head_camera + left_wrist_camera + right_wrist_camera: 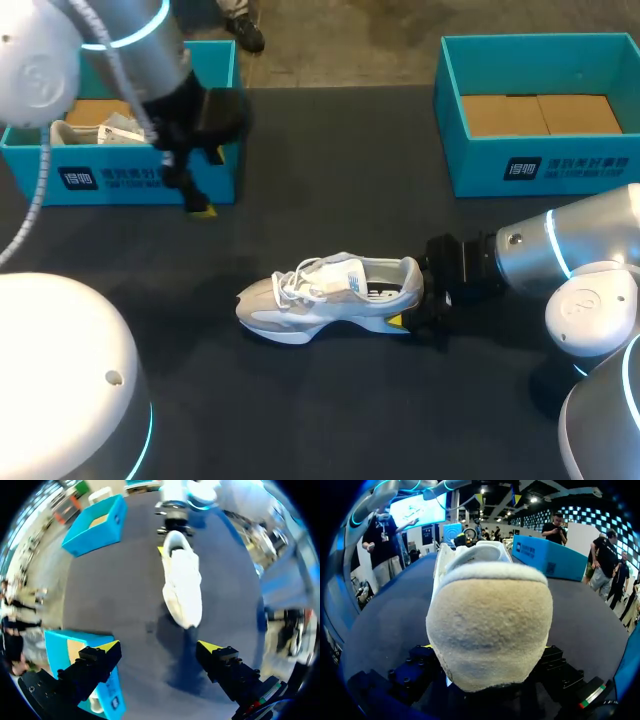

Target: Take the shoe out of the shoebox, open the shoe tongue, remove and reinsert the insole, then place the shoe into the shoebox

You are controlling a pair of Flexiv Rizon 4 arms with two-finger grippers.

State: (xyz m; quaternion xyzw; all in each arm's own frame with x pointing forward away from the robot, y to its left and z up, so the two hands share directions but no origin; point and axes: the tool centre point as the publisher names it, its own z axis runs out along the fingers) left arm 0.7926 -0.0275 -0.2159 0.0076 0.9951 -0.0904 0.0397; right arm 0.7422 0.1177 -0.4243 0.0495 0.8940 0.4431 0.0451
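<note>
Closest in, the right jaws (414,303) are clenched on the heel of the sneaker (330,295), arm reaching in low from the right. From the right wrist, the fuzzy cream heel sits squarely between the black fingers (417,665), one pressed on each side. The sneaker, white and grey with white laces, stands upright on its sole in the middle of the dark bench (330,410), toe pointing left, heel towards the right arm. It's out in the open, well apart from both boxes, with its collar open to the top.

Further back on the left, the left jaws (159,646) hang released above the bench, yellow tips spread wide, nothing between them. They sit just beside the front corner of the left shoebox (130,180), and from that wrist the sneaker lies ahead of them, toe nearest.

That teal left shoebox has something white (112,128) inside on its cardboard floor. Far right at the back, the right shoebox (560,165), teal again, shows only its brown cardboard bottom
</note>
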